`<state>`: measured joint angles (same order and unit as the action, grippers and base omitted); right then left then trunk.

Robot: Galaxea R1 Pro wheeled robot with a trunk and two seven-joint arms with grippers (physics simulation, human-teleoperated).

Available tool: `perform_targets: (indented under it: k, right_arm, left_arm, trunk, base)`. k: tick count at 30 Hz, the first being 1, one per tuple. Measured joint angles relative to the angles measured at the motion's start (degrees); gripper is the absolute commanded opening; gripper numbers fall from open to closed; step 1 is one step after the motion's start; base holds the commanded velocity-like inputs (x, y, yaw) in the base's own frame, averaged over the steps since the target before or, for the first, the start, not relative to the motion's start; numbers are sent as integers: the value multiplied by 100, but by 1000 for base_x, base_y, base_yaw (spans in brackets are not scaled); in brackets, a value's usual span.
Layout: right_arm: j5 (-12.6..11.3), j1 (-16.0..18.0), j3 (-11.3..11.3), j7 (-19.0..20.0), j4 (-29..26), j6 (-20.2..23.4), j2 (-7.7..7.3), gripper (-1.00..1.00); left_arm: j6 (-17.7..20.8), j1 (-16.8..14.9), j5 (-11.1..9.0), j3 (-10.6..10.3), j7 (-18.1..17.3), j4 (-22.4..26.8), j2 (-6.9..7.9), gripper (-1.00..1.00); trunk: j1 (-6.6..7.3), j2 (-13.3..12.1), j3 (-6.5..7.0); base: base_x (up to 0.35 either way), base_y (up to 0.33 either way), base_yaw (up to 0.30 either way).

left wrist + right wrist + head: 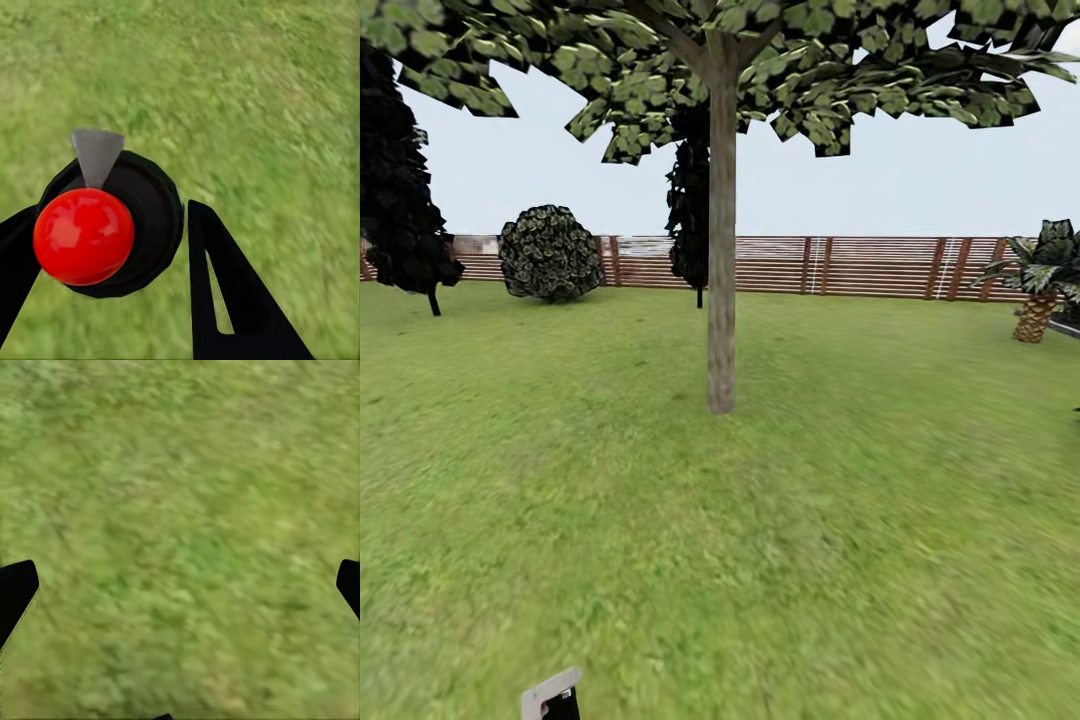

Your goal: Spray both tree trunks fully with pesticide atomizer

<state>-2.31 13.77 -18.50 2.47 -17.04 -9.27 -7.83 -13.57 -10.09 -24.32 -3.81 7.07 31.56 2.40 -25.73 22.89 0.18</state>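
Note:
One tree stands ahead of me in the head view, its straight grey-brown tree trunk (721,300) rising from the lawn to a canopy of blocky green leaves (780,60). I make out no white specks on the trunk. The pesticide atomizer (142,217), black with a red ball and a short grey nozzle (96,154), sits between the fingers (225,285) of my left gripper (112,217), which is shut on it. A grey and black part of my left arm pokes into the head view's lower edge. My right gripper (180,585) hangs open over bare grass.
A brown slatted fence (860,265) bounds the garden lawn (760,520). A dark tree (400,200) stands at far left, another (690,210) behind the trunk, a round bush (550,252) by the fence, and a short palm (1040,280) at right.

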Motion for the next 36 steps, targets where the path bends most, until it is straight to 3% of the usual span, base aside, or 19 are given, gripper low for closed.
perform_targets:
  k: [36]
  right_arm:
    - [4,0,0,0,0,0,0,100]
  left_arm:
    - [0,0,1,0,69,1,-1,-100]
  trunk:
    - [0,0,0]
  base:
    - [335,0,0]
